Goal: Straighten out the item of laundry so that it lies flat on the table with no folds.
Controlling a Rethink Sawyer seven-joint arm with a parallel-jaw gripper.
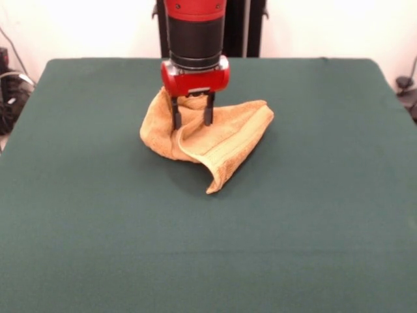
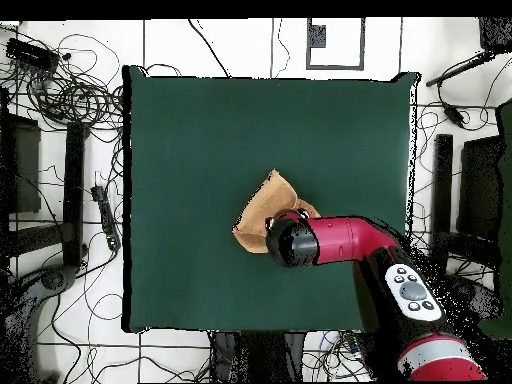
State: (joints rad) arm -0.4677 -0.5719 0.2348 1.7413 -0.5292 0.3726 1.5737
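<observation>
Two dark fingers (image 1: 176,115) of the red and black gripper (image 1: 192,120) stand spread apart, one to either side of a raised fold of the small golden-orange terry-cloth towel (image 1: 215,140), with their tips just above the cloth; they straddle that fold, but they are not pinching it. Around the fingers the towel is bunched into a rumpled heap: behind and beside them it humps up under the red gripper body, and toward the camera from them a doubled flap with a woven ribbed band along its edge runs down to a pointed corner. In the overhead view the arm's wrist covers the part of the towel (image 2: 262,208) where the fingers are, and only a crumpled wedge of cloth shows beyond it. The heap lies near the middle of the large table covered in dark green felt-like cloth (image 1: 313,248), with bare felt on every side of the fingers, so there is ample room to spread it. My judgement is that the towel will handle as light, soft and limp: it will drape and trail rather than hold a shape, its pile should grip well between the fingers, and the felt will probably drag on it, which helps when pulling a layer flat. A hemmed edge or the free pointed corner looks a better hold than the thick middle, since lifting there would peel one layer off instead of hauling the whole bundle.
</observation>
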